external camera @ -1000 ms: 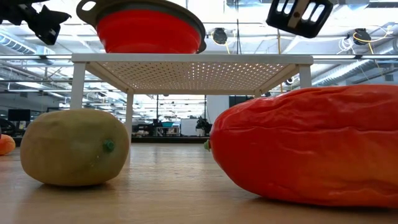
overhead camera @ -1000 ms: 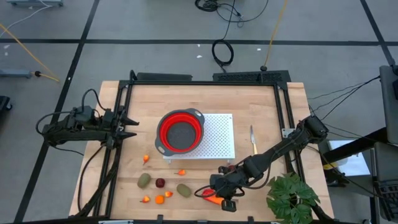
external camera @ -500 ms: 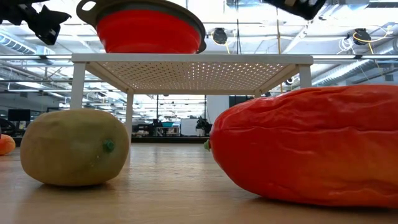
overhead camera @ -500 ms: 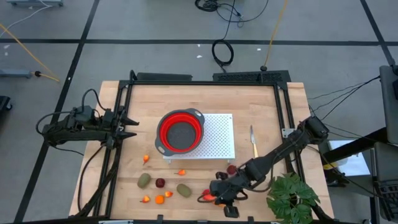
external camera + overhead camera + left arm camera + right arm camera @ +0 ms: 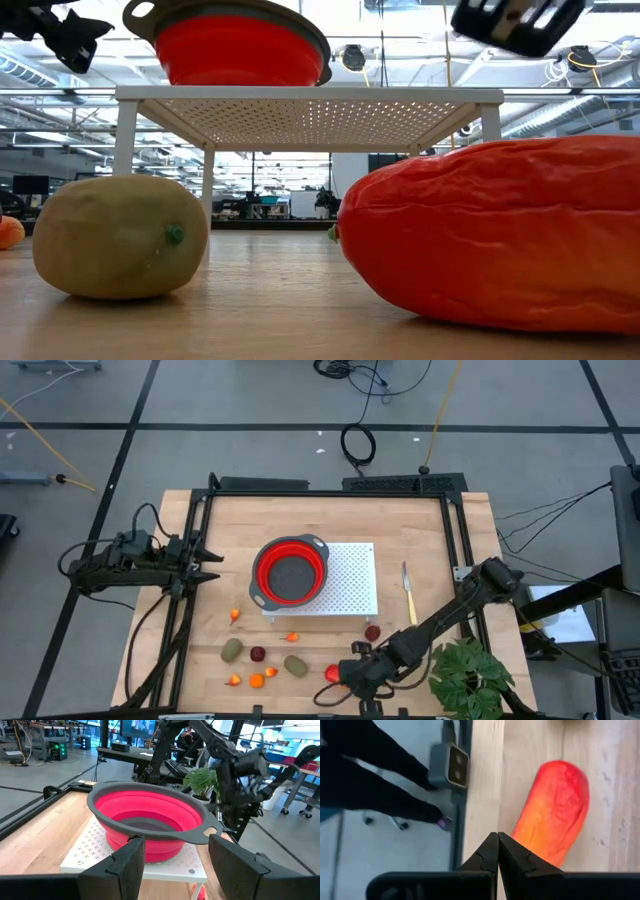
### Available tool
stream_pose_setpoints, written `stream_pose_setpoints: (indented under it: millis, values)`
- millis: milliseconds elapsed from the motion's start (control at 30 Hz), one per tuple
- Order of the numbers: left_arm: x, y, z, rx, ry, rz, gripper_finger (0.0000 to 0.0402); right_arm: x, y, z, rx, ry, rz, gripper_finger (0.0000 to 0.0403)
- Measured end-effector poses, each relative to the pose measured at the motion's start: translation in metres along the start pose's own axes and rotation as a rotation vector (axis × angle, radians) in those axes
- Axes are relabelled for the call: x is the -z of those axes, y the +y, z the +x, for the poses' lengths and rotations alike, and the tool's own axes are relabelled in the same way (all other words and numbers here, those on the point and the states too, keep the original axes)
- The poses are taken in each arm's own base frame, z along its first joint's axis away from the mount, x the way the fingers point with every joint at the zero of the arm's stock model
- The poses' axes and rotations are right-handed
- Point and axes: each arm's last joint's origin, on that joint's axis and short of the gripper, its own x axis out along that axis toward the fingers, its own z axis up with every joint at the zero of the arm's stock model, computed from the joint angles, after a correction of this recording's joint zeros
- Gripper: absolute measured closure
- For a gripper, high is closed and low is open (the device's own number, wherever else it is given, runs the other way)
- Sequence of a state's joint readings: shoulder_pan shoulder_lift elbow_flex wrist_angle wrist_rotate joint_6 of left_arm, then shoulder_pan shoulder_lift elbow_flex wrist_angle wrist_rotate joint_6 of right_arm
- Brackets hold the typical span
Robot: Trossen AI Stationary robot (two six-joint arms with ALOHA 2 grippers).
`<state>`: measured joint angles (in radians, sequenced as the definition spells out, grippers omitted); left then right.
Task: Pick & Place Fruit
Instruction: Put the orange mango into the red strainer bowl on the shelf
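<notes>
- Right gripper [image 5: 497,851] hovers by the table's near edge, fingers pressed together, gripping nothing.
- Mango-like fruit [image 5: 554,815] lies on the wood just beyond the fingertips, untouched.
- Left gripper [image 5: 207,563] waits part-open beside the red colander [image 5: 290,572].

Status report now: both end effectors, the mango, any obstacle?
Right end effector shut, empty, above mango. Left end effector open, waiting, facing red colander. Mango lies on table, near front edge. No obstacle seen.

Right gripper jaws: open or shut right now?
Shut, and empty. In the right wrist view the right gripper has its jaws pressed together, above the red-orange mango lying on the table.
</notes>
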<state>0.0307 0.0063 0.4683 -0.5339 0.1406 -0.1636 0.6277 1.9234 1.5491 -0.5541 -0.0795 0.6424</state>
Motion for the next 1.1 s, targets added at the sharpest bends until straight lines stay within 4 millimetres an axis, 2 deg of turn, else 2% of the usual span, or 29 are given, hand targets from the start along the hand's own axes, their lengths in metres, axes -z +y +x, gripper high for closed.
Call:
stream_pose_setpoints:
  millis: [133,700,867,1100]
  values:
    - [0.0,0.0,0.0,0.0,0.002,-0.007,0.0186,-0.001,-0.002,0.008,0.011,0.015,-0.003,0.0403]
    - [0.0,0.0,0.0,0.0,0.002,-0.021,0.0185,-0.004,-0.01,0.007,0.035,0.024,0.05,0.0394]
    - [0.0,0.0,0.0,-0.001,0.002,-0.021,0.0185,-0.006,-0.013,0.007,0.034,0.023,0.058,0.0347]
    - [0.0,0.0,0.0,-0.001,0.002,-0.022,0.0185,-0.006,-0.013,0.007,0.015,0.038,0.061,0.0247]
